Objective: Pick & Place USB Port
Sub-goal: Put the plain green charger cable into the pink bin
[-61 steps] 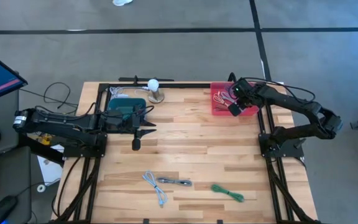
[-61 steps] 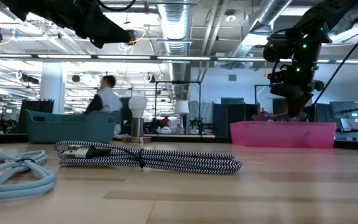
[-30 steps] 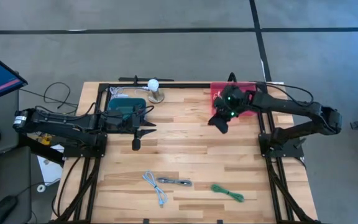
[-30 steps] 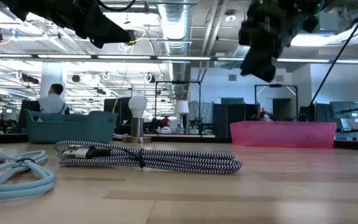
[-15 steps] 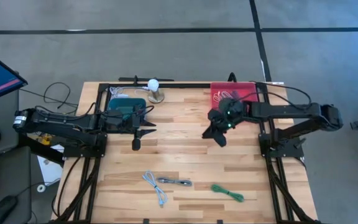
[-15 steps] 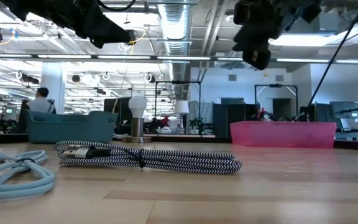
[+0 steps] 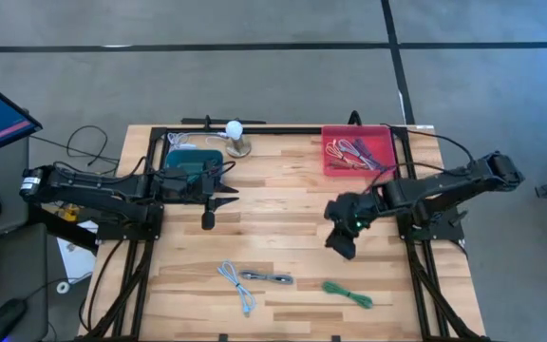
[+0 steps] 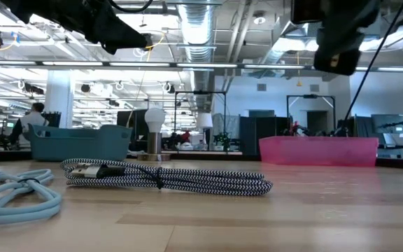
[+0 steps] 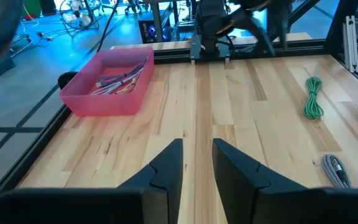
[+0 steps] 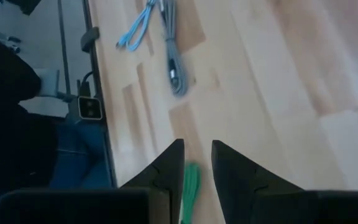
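Note:
A green cable coil (image 7: 348, 294) lies near the table's near edge; it also shows in the right wrist view (image 10: 190, 186). Left of it lie a black-and-white braided cable (image 7: 267, 277) and a light blue cable (image 7: 238, 285). A pink bin (image 7: 357, 152) at the far right holds red and grey cables. My right gripper (image 7: 340, 249) hangs part open and empty, high above the table right of centre, between the bin and the green coil. My left gripper (image 7: 209, 217) waits part open beside a teal bin (image 7: 193, 163).
A white bulb on a stand (image 7: 235, 133) stands at the far edge beside the teal bin. A black frame borders the table's left, far and right sides. Bare wood lies between the bins and the cables. A person (image 8: 35, 115) moves in the room behind.
My right gripper has left the pink bin, risen and swung toward the table's near edge. It now stands over the wood just short of the green coil, its fingers pointing down toward the near edge. The cables have not moved.

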You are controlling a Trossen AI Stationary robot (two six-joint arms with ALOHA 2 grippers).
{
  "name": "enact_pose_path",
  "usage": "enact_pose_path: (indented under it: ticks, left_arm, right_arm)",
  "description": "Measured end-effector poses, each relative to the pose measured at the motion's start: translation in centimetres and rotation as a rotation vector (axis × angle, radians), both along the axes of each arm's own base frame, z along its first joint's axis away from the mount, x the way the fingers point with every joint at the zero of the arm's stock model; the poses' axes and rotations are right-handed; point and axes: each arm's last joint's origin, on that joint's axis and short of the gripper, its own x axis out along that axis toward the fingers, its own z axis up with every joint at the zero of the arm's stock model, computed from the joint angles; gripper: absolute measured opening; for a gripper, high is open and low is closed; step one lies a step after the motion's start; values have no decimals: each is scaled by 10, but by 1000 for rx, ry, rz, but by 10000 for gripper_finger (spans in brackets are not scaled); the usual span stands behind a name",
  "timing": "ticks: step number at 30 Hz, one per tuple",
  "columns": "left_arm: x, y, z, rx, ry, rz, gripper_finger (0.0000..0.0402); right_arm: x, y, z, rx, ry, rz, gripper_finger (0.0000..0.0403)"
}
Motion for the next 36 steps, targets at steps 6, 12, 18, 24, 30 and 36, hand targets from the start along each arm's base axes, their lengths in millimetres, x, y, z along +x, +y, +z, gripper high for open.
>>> enact_pose_path:
  ticks: [6, 12, 18, 24, 30, 36]
  left_arm:
    - [0, 0, 0, -5, 0, 1, 87]
    - [0, 0, 0, -8, -2, -2, 87]
    - [0, -1, 0, -67, -9, 6, 87]
    - [0, -1, 0, -82, -11, 8, 87]
    - [0, -1, 0, -82, -9, 7, 87]
    - [0, -1, 0, -77, -10, 7, 87]
  right_arm:
    - [-8, 27, 0, 24, 37, -45, 74]
    - [-21, 53, -3, 76, 113, -151, 74]
    - [-32, 85, -21, 125, 292, -215, 74]
    - [-36, 120, -56, 96, 455, -255, 74]
    - [-36, 148, -92, 135, 624, -236, 80]
    - [-33, 159, -118, 114, 696, -228, 110]
